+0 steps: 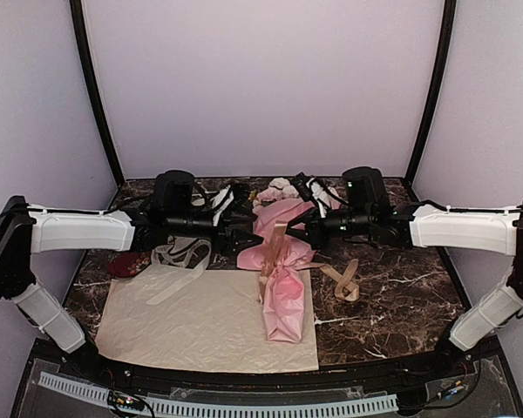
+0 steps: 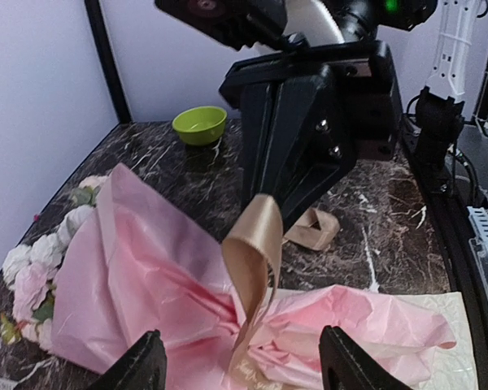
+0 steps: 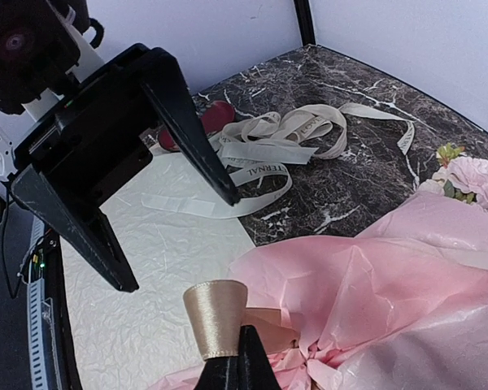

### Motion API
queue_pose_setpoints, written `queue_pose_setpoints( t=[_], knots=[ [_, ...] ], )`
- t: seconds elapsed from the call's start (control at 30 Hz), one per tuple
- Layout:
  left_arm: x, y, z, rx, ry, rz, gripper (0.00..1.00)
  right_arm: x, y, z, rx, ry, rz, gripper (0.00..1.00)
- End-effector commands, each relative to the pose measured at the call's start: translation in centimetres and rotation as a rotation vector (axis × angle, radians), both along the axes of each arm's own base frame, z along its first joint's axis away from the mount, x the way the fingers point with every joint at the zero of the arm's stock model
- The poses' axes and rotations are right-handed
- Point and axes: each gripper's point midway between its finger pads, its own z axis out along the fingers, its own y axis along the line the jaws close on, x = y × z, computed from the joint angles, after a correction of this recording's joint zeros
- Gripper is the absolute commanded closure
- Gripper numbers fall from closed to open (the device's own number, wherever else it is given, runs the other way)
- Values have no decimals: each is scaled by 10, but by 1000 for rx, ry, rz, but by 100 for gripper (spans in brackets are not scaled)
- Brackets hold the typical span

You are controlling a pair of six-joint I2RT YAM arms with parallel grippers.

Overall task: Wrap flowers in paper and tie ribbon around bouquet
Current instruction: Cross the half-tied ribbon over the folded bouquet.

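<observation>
The bouquet (image 1: pixel 283 296) lies across the table's middle, its pink paper (image 2: pixel 138 276) bunched at the waist and pink and cream flowers (image 2: pixel 32 272) at the wide far end. The tan ribbon (image 2: pixel 256 244) rises from the waist in an upright loop. My right gripper (image 3: pixel 242 361) is shut on the top of that loop (image 3: pixel 215 313). The ribbon's loose end (image 1: pixel 344 283) lies curled on the marble to the right. My left gripper (image 2: pixel 248 366) stands open just left of the loop, its fingers (image 2: pixel 142 366) spread over the paper and holding nothing.
A cream-beige sheet (image 1: pixel 192 322) lies under the bouquet's narrow end at front left. A paler ribbon tangle (image 3: pixel 276 146) and a dark red item (image 1: pixel 126 264) lie to the left. A green bowl (image 2: pixel 199 124) stands at the far right edge.
</observation>
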Motion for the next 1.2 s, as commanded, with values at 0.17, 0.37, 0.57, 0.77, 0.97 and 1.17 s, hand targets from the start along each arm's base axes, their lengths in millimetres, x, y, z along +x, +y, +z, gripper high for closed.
queue_pose_setpoints(
  t=[0.17, 0.37, 0.57, 0.77, 0.97, 1.17],
  knots=[
    [-29, -33, 5, -78, -20, -316, 31, -11, 6, 6, 4, -37, 80, 100],
    [4, -45, -16, -43, 5, -199, 46, -12, 7, 7, 0, -36, 96, 100],
    [11, -48, -30, -38, 7, -180, 58, -14, 7, 9, 4, -36, 103, 100],
    [5, -53, -33, -72, 42, -233, 68, -16, 9, 7, 10, -20, 114, 100],
    [-2, -54, -40, -74, 69, -268, 72, -16, 9, 8, 13, -21, 112, 100],
    [-3, -53, -49, -55, 79, -263, 100, -15, 9, 6, 7, -13, 106, 100]
  ],
)
